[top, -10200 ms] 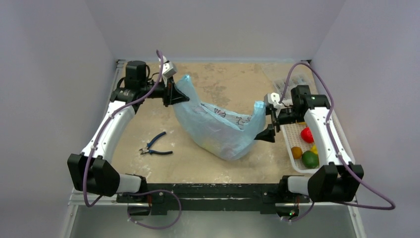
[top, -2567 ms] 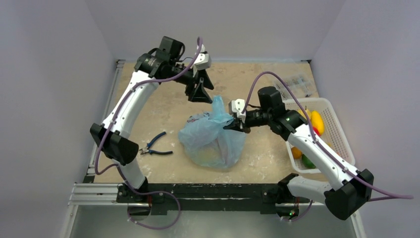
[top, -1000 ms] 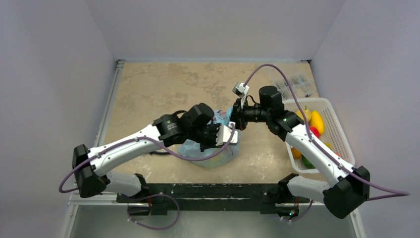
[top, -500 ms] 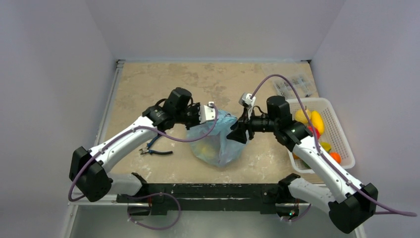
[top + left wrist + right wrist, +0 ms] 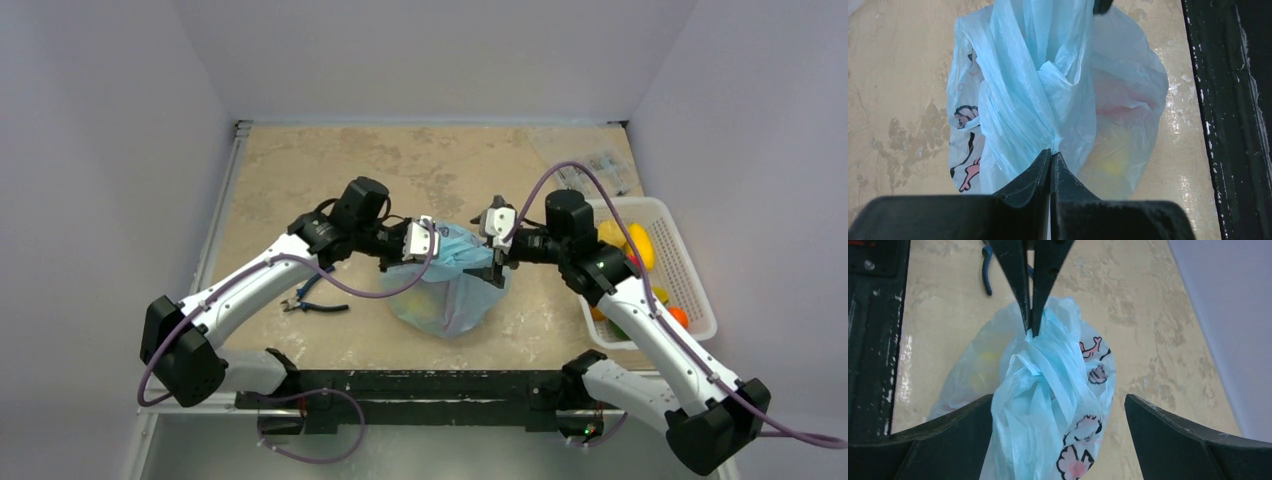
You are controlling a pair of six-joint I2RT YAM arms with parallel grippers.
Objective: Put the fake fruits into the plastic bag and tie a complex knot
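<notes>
Pinching a handle strip of the plastic bag [image 5: 1018, 110] with left pincer [image 5: 1050, 154] clenched, we hold it taut; right pincer [image 5: 1058, 405] gapes wide astride the bag, likely set to regrasp for tying.

Bright, even light from overhead leaves only faint shadows on the tabletop [image 5: 300, 180]. Glare streaks its near edge in both wrist views (close foreground slightly soft).

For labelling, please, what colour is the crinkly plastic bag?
The plastic bag: light blue, pink cartoon prints; left wrist view.
</notes>
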